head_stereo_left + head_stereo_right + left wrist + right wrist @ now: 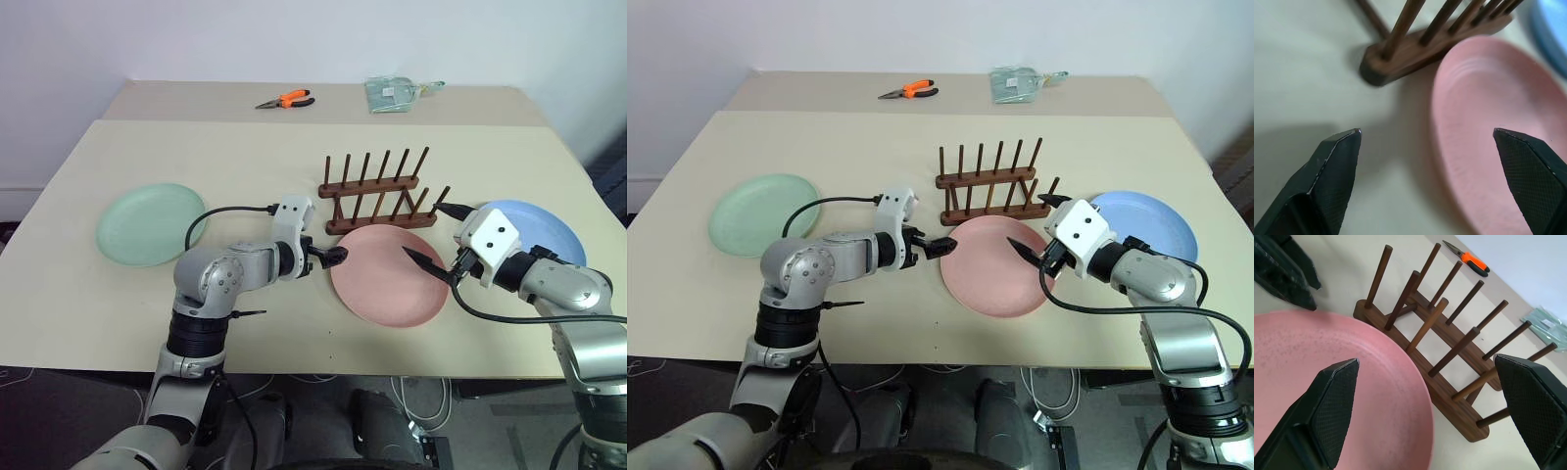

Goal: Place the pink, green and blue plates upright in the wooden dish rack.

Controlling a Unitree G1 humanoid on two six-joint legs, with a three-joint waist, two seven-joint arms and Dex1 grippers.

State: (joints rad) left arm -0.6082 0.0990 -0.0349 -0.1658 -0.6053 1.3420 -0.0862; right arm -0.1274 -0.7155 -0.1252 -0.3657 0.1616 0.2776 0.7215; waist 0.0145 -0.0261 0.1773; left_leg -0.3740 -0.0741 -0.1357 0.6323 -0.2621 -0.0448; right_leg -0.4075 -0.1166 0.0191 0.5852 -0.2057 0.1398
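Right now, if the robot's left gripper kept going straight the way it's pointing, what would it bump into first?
Probably the pink plate. The left gripper is open and aims at the plate's near rim, one finger over the bare table and the other over the plate. The wooden dish rack lies just beyond; depth is hard to judge.

The wooden dish rack (379, 194) is standing near the middle of the desk (294, 157), with no plate sitting between its pegs. One plate (389, 277) is lying flat just in front of the rack, its far rim reaching the rack's near rail. A second plate (545, 230) is lying flat to the right of the rack, and a third plate (149, 223) is lying flat well off to the left. The left tool (334, 257) is hovering at the left edge of the front plate, while the right tool (438, 238) is hovering over that plate's right part. Pliers (285, 100) and a packet (394, 93) are lying at the far side of the desk, behind the rack.
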